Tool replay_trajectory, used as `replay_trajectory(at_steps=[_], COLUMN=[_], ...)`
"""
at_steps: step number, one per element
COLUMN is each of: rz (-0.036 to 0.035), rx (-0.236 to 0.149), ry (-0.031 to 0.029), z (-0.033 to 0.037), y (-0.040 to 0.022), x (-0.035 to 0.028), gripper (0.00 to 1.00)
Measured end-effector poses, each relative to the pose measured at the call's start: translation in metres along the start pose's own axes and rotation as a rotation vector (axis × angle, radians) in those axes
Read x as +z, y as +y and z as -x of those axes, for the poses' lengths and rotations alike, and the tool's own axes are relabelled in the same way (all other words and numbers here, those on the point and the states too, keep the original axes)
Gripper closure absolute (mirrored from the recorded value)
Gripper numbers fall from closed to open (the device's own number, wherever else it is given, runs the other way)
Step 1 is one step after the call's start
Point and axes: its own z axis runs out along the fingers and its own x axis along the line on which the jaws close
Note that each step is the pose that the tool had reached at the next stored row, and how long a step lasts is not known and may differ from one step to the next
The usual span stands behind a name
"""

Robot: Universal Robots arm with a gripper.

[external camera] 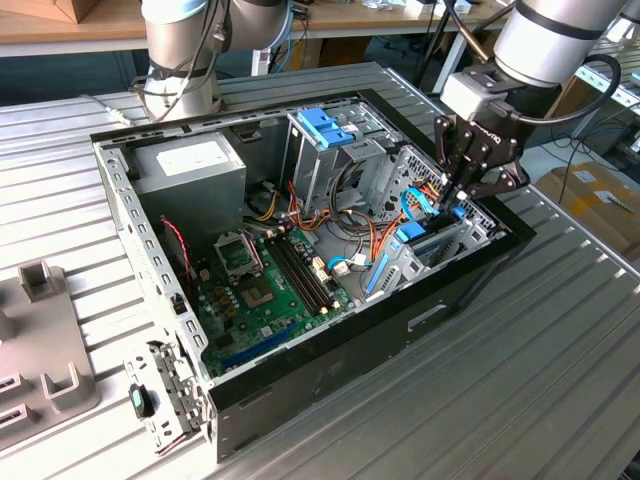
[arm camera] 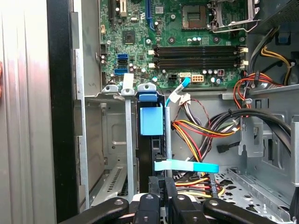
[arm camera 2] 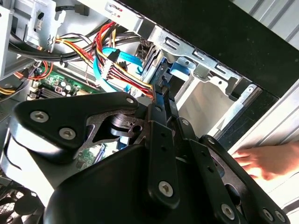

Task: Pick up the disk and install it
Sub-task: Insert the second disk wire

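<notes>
Hanging over the open computer case (external camera: 150, 215), the gripper (external camera: 462, 185) reaches into the corner bay at the exterior view's right, beside the case's black front wall (external camera: 470, 275). The disk (arm camera: 150, 140) stands on edge in that bay, its light-blue carrier (arm camera: 151, 120) seen end-on in the first wrist view, slotted between two upright metal rails of the drive cage (arm camera: 128, 140). The black fingers (arm camera: 159, 200) sit close together directly at the disk's near edge; whether they actually pinch it cannot be told, though the jaws stand narrow.

Around the bay, clutter presses in: a bundle of red, yellow and orange wires (arm camera: 196, 135) runs just beside the disk, and a flat blue data cable (arm camera: 187, 166) crosses in front of it, near the fingertips. One empty slot (arm camera: 105, 144) lies open between the disk and the case wall. Farther from the bay, the green motherboard (external camera: 260, 290) carries four long memory slots (arm camera: 198, 55) and one bare processor socket (arm camera: 194, 14). One grey power supply (external camera: 190, 165) sits in the far corner, and one blue latch (external camera: 325, 128) tops the tall middle cage. A person's hand (arm camera 2: 268, 161) rests outside the case, a little away from its outer wall.
</notes>
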Motion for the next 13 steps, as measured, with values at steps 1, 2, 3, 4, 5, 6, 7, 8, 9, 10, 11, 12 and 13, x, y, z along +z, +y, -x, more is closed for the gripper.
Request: replay_trajectory(at_steps=[1,2,3,4,5,6,7,8,9,10,11,12,13], rz=[0.0000,0.0000,0.0000,0.0000,0.0000,0.0000,0.0000,0.0000,0.0000,0.0000,0.0000,0.0000,0.0000], rx=[0.000,0.000,0.000,0.000,0.000,0.000,0.000,0.000,0.000,0.000,0.000,0.000,0.000], ry=[-0.0001,-0.0003,-0.0002,0.0000,0.0001,-0.0001,-0.0001,-0.0002,-0.0007,-0.0010,-0.0011,-0.0011,-0.0011], z=[0.0000,0.0000,0.0001,0.0001,0.0001,0.0001,0.0000,0.0000,0.0001,0.0001,0.0001,0.0001,0.0001], y=[0.0000,0.0001,0.0001,0.0001,0.0003,0.0004,0.0006,0.0008,0.0011,0.0012,0.0013,0.0013,0.0014], x=[0.0003,0.0015,0.0019,0.0021,0.0021,0.0023,0.0024,0.0026,0.0035,0.0046,0.0053,0.0057,0.0066], gripper=[0.84,0.84,0.84,0.84,0.84,0.84,0.84,0.84,0.84,0.84,0.84,0.84,0.84])
